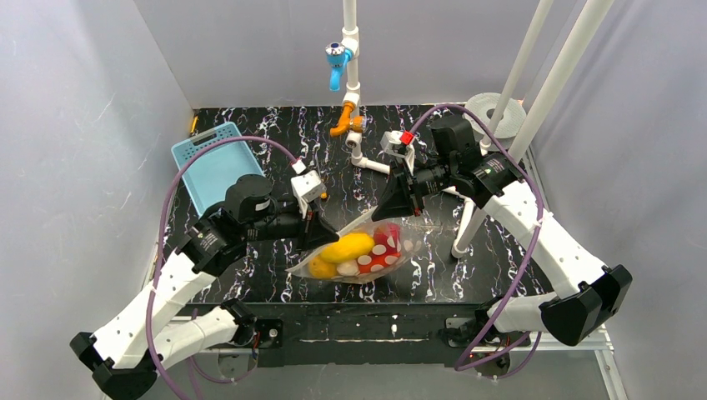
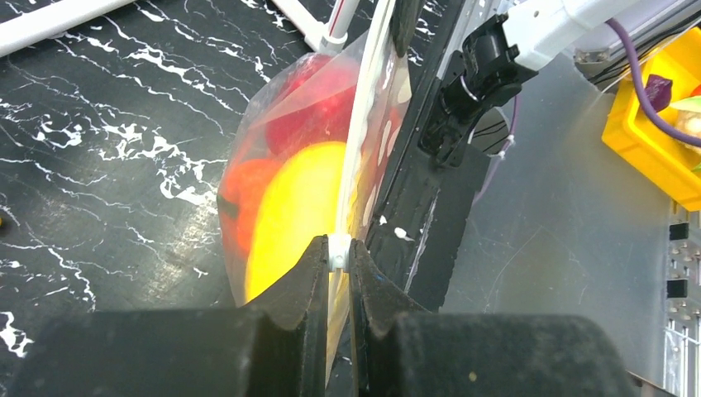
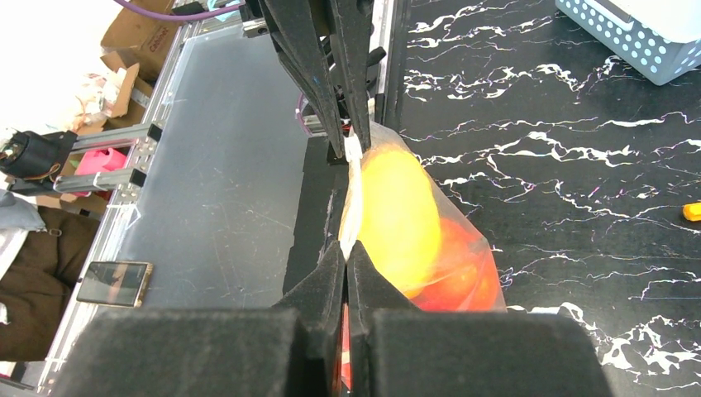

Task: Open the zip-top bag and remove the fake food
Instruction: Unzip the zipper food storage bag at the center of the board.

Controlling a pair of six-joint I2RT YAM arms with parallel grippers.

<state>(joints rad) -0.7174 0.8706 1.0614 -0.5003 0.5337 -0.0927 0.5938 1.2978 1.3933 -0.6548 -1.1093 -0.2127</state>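
The table (image 1: 442, 267) is black with thin white wiggly lines, like stone. A light blue basket (image 1: 215, 162) with little holes sits at the back left. White pipes (image 1: 373, 164) stand in the back middle. A white roll (image 1: 493, 110) sits at the back right. A tiny orange thing (image 3: 693, 212) lies on the top. The zip-top bag (image 1: 358, 254) is near the front, and its bottom may touch the table.

No text, label, brand, number or sign can be read anywhere in these views, except "CANON" on a cardboard box.
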